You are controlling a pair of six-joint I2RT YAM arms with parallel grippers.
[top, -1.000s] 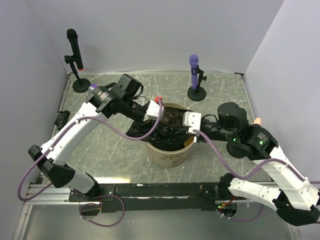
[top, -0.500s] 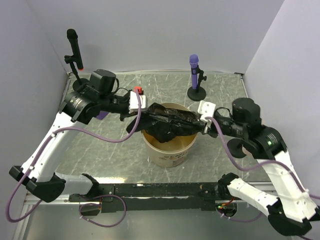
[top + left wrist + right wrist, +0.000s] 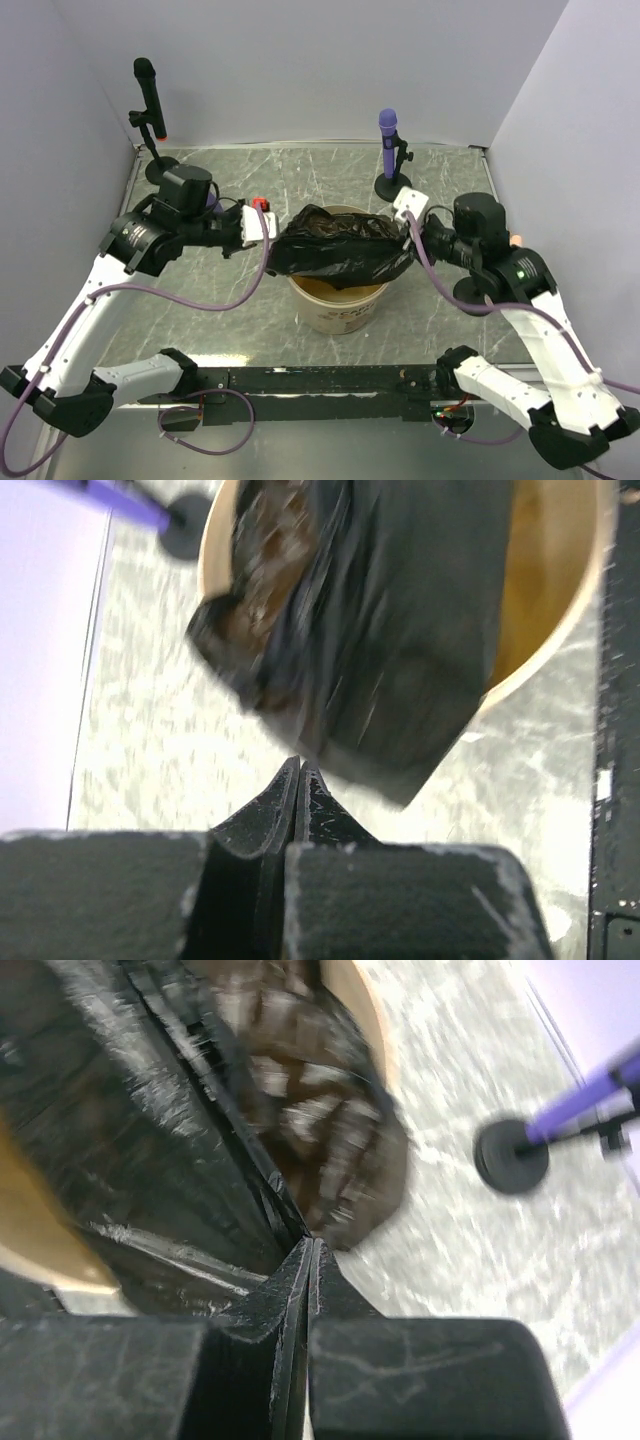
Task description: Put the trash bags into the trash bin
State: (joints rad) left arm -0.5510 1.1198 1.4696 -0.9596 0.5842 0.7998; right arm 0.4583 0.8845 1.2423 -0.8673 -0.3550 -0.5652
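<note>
A glossy black trash bag (image 3: 340, 245) hangs stretched sideways over the mouth of the tan trash bin (image 3: 340, 305); the bin's far rim shows behind it. My left gripper (image 3: 270, 238) is shut just off the bag's left end and my right gripper (image 3: 408, 240) is shut on its right end. In the left wrist view the shut left gripper (image 3: 300, 767) is just off the bag (image 3: 390, 630) above the bin's rim (image 3: 560, 630). In the right wrist view the shut right gripper (image 3: 310, 1247) pinches the bag (image 3: 180, 1140) beside the bin (image 3: 40, 1240).
A black microphone on a stand (image 3: 148, 100) is at the back left. A purple microphone on a round black base (image 3: 392, 185) stands behind the bin, also in the right wrist view (image 3: 510, 1157). A dark round base (image 3: 470, 292) lies under my right arm. A black rail (image 3: 300, 380) runs along the near edge.
Both grippers have moved apart, stretching the bag wide above the rim.
</note>
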